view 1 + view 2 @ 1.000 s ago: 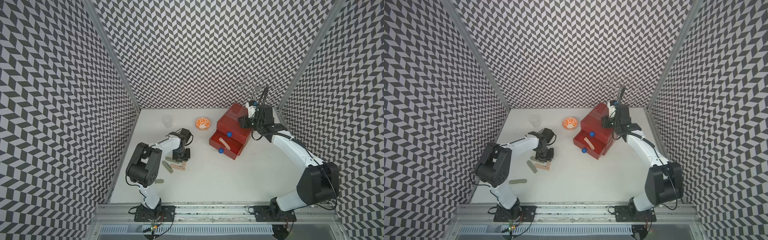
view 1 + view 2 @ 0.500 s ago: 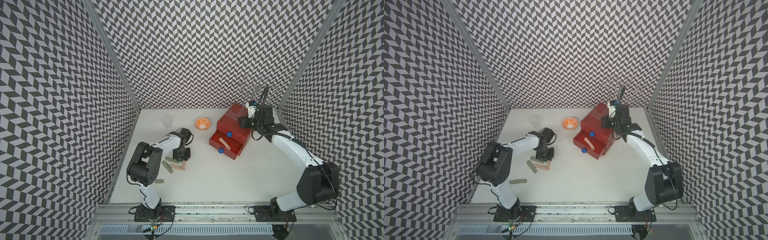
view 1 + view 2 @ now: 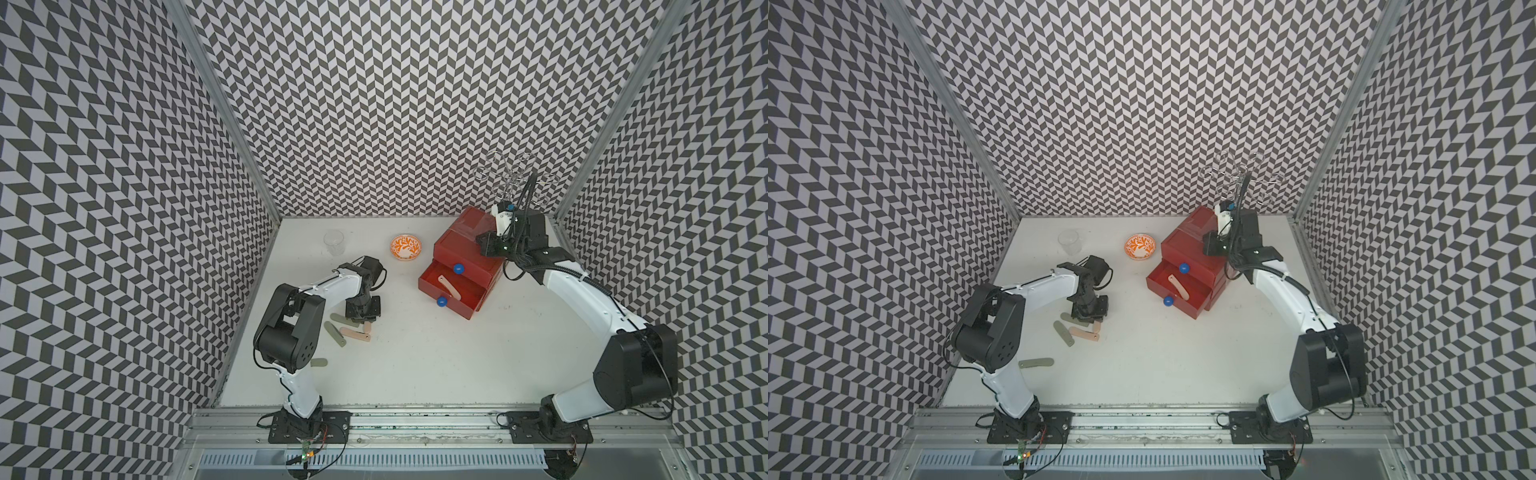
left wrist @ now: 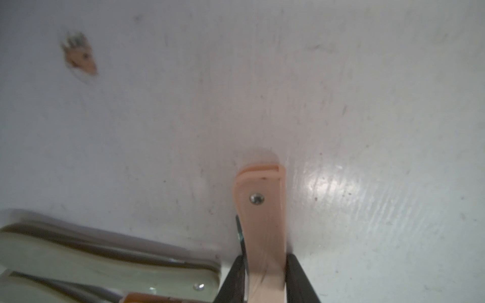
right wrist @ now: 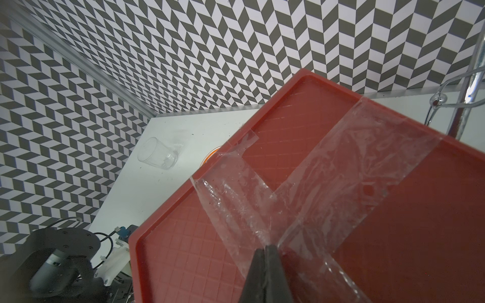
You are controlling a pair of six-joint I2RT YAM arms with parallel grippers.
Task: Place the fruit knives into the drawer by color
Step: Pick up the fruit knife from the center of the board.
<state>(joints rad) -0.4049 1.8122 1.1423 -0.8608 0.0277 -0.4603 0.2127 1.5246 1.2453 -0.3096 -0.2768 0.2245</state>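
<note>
Nearest, a grey-green knife (image 3: 318,363) lies alone on the bench (image 3: 415,365). Beyond, the left fingers (image 4: 299,278) pinch a peach knife (image 4: 262,230) beside the loose pile (image 3: 336,334): pickup, I judge; next, lift and carry it to the open drawer (image 3: 471,299), where another peach piece (image 3: 449,287) lies. Farther, the right fingers (image 5: 275,275), closed and empty, press the top of the chest (image 5: 393,236). The arm (image 3: 332,286) hides part of the pile; other drawers' contents are unseen.

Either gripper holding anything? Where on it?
Left gripper pinches a peach knife by its edges, back from the riveted end. Right gripper is shut and empty over the chest.
</note>
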